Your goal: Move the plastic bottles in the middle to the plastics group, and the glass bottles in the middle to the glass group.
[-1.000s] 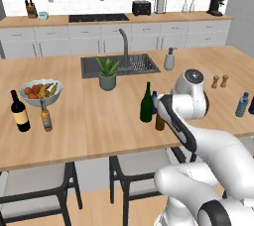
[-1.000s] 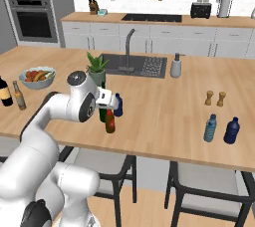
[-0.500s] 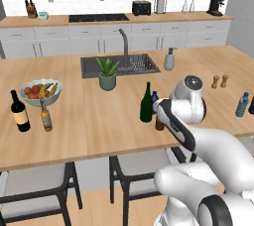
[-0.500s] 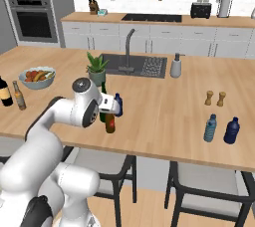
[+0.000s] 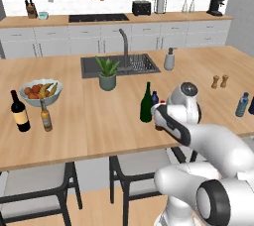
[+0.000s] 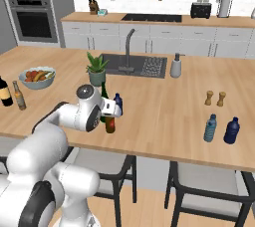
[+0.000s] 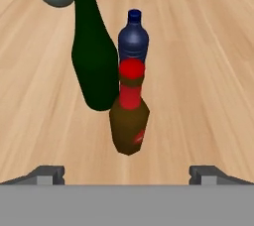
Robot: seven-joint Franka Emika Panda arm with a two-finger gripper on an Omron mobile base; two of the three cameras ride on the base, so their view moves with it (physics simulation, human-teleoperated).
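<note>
The table (image 7: 208, 71) is pale wood with a fine grain and a matt finish. The green bottle (image 7: 92, 56) looks like dark, smooth glass; the brown bottle (image 7: 129, 121) has a slight sheen under its red cap (image 7: 131, 69). The blue bottle (image 7: 133, 39) is dull plastic.

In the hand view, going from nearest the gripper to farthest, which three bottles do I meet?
brown bottle with the red cap → green wine bottle → small deep-blue bottle
</note>
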